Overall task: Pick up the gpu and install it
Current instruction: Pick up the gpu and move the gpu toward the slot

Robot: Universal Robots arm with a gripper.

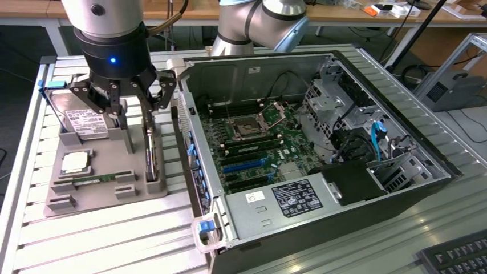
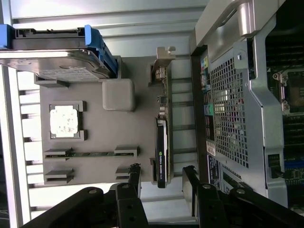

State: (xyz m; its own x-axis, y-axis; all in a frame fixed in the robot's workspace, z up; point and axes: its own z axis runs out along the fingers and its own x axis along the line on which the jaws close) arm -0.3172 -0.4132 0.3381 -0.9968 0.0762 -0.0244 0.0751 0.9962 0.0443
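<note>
**Open jaws lined up over the edge-standing gpu**

At the exterior view's left sits a grey holder tray (image 1: 99, 197), carrying a hard drive (image 1: 84, 120), a processor chip (image 1: 76, 162) and a narrow memory stick (image 1: 95, 181). None of these is the target.

Along the tray's right-hand side, just beside the open computer case (image 1: 243, 71), the gpu (image 1: 152, 157) stands on its thin edge in a slot. Its long axis runs along that side of the tray, parallel to the case wall.

The gripper (image 1: 145, 123) hangs directly above this side of the tray, nearer to the card than to anything else. Its jaws are spread apart and hold nothing.

In the wrist view the card (image 2: 162, 142) shows as a slim dark strip with its metal bracket at the far end. The gripper (image 2: 162, 176) sits in line with that strip, one finger to either side of it, so the jaws open across the card's thickness, not along its length. I see no contact between the fingers (image 2: 134, 175) and the card. Judged from this, the card lies straight below, untouched in its slot.
</note>
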